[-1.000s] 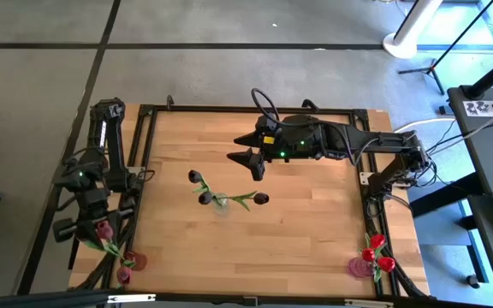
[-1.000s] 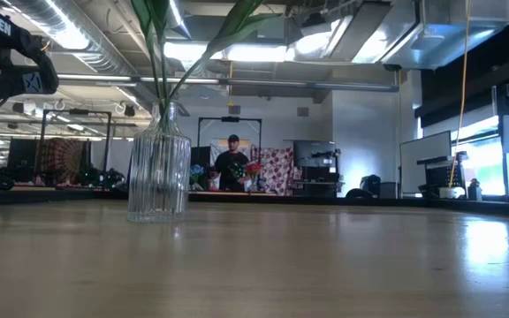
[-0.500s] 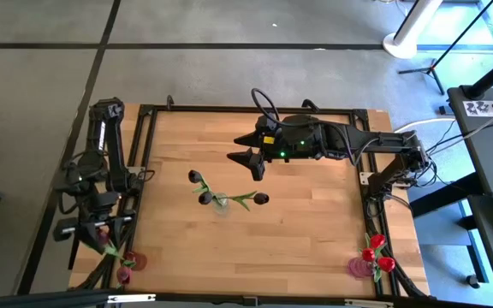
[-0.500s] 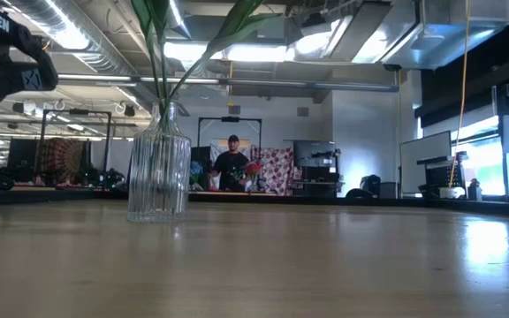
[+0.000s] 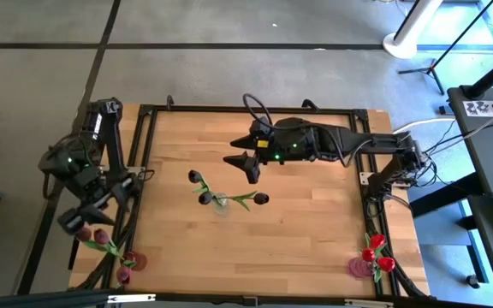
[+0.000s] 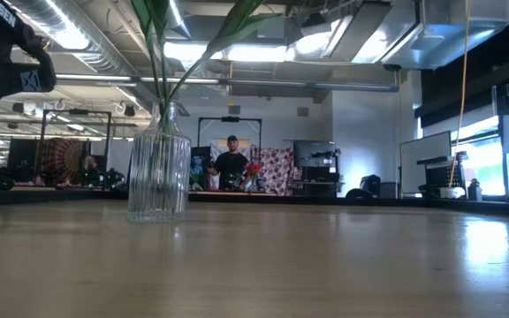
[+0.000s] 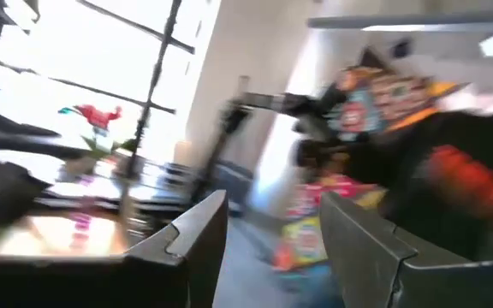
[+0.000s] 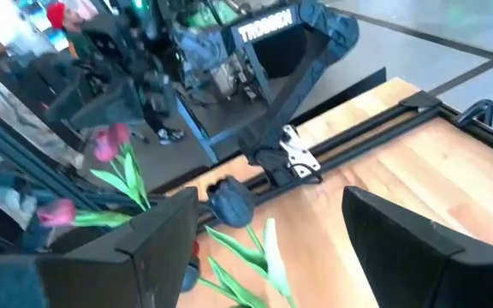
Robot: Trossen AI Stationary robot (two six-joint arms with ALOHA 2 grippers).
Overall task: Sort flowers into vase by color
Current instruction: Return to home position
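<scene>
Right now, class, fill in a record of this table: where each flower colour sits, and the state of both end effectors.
Dark flowers: in clear vase, centre of the table
Pink flowers: lower-left corner, high view
Red flowers: lower-right corner, high view
Left end effector: open, empty, beyond the table's left edge
Right end effector: open, empty, over the table's upper middle

Your counter (image 5: pixel 298 222) is pale wood with a plank grain, framed in black. The vase (image 6: pixel 158 168) is clear glass with vertical ribs, holding dark maroon tulips (image 5: pixel 204 198) on green stems. You've also got bright red tulips (image 5: pixel 377 242) and mauve-pink tulips (image 5: pixel 101 234), all green-stemmed.
</scene>
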